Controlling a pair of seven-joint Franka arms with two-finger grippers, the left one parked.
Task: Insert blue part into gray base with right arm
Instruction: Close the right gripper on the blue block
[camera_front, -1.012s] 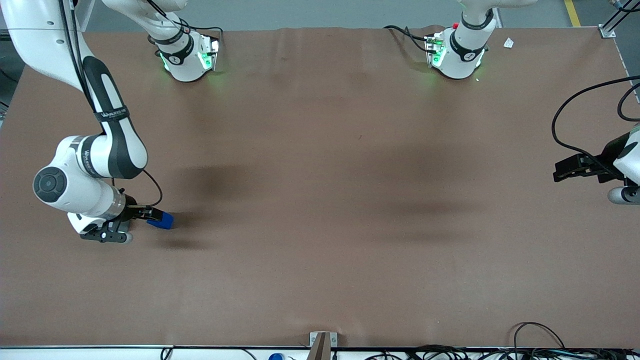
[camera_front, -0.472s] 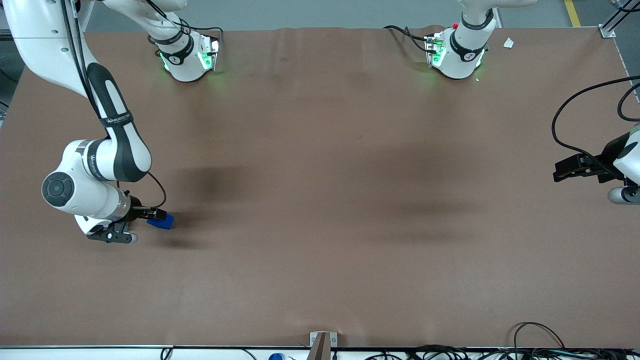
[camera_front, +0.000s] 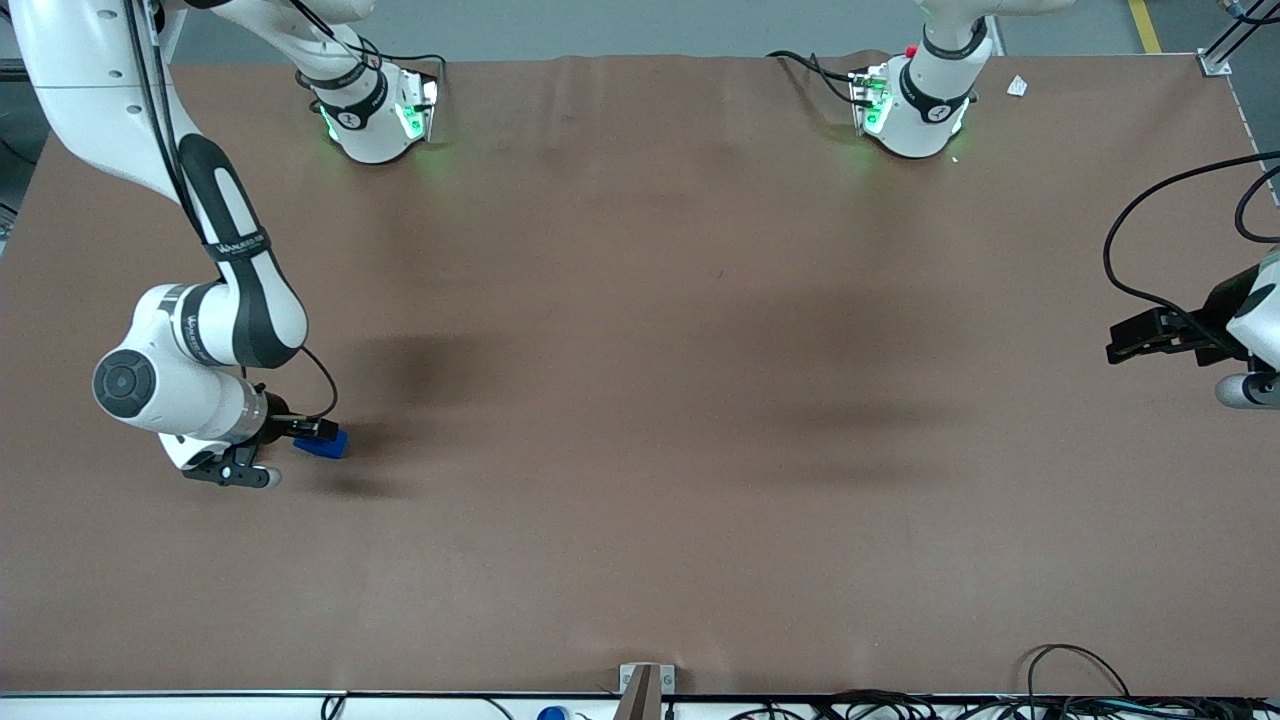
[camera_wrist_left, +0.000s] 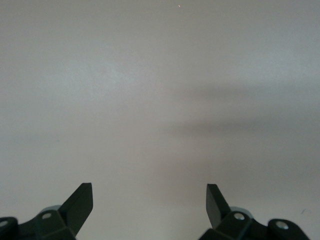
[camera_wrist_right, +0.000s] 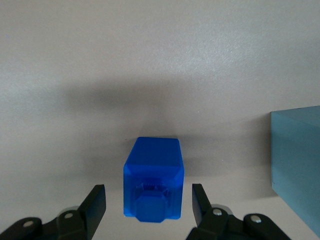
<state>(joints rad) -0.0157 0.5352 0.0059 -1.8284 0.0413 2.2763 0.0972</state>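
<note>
- Front view: right arm (camera_front: 215, 270) reaches down at the left edge of the frame, at its own end of the brown tabletop (camera_front: 700, 400).
- Front view: gripper (camera_front: 318, 436) sits low over the tabletop, in the lower-left part of the frame; the blue part (camera_front: 325, 446) shows at its tip.
- Front view: gray base not visible here, so its place on the tabletop cannot be told from this view.
- Right wrist view: blue part (camera_wrist_right: 153, 178) lies on the tabletop between the two fingers (camera_wrist_right: 95, 202), stub end toward the camera.
- Right wrist view: fingers stand apart, a clear gap on each side of the blue part; no contact.
- Right wrist view: gray base (camera_wrist_right: 296, 160) stands beside the blue part, apart from it; only one side face shows.
- Left wrist view: only bare tabletop (camera_wrist_left: 160, 100).
</note>
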